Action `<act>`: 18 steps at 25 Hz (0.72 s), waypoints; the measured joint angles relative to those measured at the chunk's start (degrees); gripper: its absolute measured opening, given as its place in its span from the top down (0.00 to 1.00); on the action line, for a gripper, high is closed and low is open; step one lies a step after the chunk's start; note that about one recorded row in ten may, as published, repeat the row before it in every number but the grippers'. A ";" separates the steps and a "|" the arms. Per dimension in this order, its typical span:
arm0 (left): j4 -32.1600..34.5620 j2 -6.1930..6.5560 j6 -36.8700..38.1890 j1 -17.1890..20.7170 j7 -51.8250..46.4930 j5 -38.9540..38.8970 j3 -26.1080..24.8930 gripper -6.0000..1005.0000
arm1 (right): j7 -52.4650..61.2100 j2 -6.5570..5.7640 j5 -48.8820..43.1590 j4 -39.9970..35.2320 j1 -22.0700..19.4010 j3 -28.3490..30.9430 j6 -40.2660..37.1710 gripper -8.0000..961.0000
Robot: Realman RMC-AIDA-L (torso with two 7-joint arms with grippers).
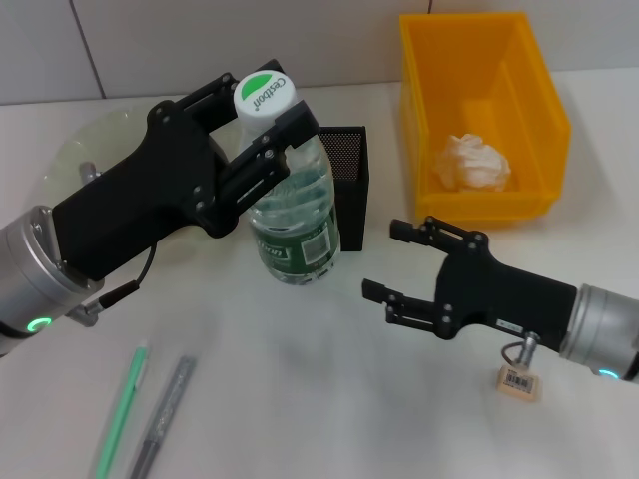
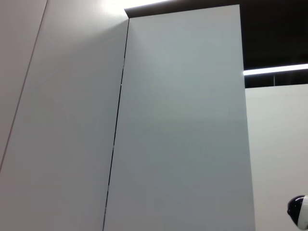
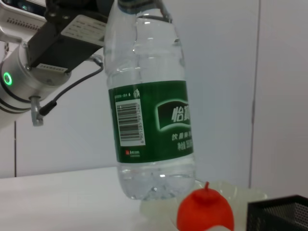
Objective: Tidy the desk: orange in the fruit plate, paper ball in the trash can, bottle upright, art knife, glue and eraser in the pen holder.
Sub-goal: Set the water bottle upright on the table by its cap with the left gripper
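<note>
Lying nearest on the white desk [image 1: 300, 399]: a green pen-like stick [image 1: 123, 409] and a grey art knife [image 1: 165, 411], side by side, slanted, near the left arm's wrist. A small tan eraser [image 1: 519, 381] with a barcode label sits just beside the right arm's wrist.

Right gripper [image 1: 394, 259]: black, two long fingers spread wide, nothing between them, hovering low over bare desk, apart from the bottle.

Left gripper [image 1: 262, 118]: black fingers [image 1: 262, 165] clamped on the neck and shoulder of the bottle [image 1: 295, 215], just under the white cap with its green print. Bottle is clear ribbed plastic, green label with barcode, water inside. Hangs tilted slightly; its base [image 3: 154, 185] is well off the desk.

Behind the bottle, clear of it: pen holder [image 1: 344, 185], black wire mesh, square.

Farther left, mostly behind the left arm: fruit plate [image 1: 85, 150], pale translucent green, round. Right wrist view shows the orange [image 3: 206, 211] on it, with a small stem.

Far right: trash can [image 1: 479, 110], yellow plastic bin, open top. Paper ball [image 1: 471, 163], crumpled white, lies inside on its floor.

Left wrist view shows only pale wall panels.
</note>
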 joint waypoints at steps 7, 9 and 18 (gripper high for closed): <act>-0.05 0.18 -1.13 1.93 1.43 0.33 -0.88 0.56 | 1.69 -0.16 -0.17 -3.31 -3.41 0.10 -0.09 0.20; -0.08 0.24 -1.64 2.75 2.15 0.44 -0.96 0.56 | 2.26 -0.16 -0.25 -3.90 -3.73 0.10 -0.17 0.20; -0.63 0.39 -2.68 5.52 4.39 0.45 -0.98 0.56 | 4.07 -0.26 -0.45 -5.64 -4.57 0.10 -0.80 0.20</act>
